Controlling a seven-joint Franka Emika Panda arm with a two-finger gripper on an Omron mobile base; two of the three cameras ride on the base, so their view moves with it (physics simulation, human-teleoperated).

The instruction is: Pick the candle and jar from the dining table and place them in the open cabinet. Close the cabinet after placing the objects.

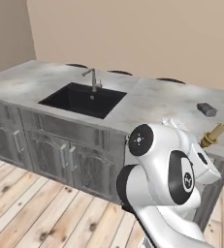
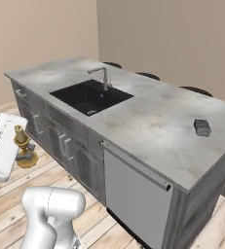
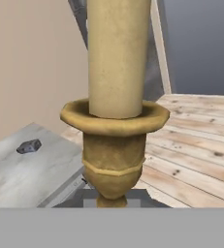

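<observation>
One candle (image 3: 117,97) is pinched in the claw (image 3: 112,202), close up in the hand view: cream shaft running to 12 o'clock, brass cup and stem dropping to 6 o'clock right into the jaws. Fingertips show on either side of the stem; jaws pressed nearly together on it.

Left base view: candle (image 1: 213,135) sticks out at 3 o'clock from the white arm, tilted, off the tabletop (image 1: 152,99) surface, over its near right edge. Right base view: candle (image 2: 23,146) sits at 9 o'clock, up against the white hand, well clear of the tabletop (image 2: 153,121) and seen against the wood floor (image 2: 7,189).

Small dark grey block (image 1: 206,109) lies on the tabletop at 12 o'clock from the candle in the left base view, apart from it; same block (image 2: 202,127) near the far right end in the right base view. Can't tell what it is.

Black sink (image 1: 83,99) with metal faucet (image 1: 92,79) is inset at the tabletop's left half, well apart from the claw.
</observation>
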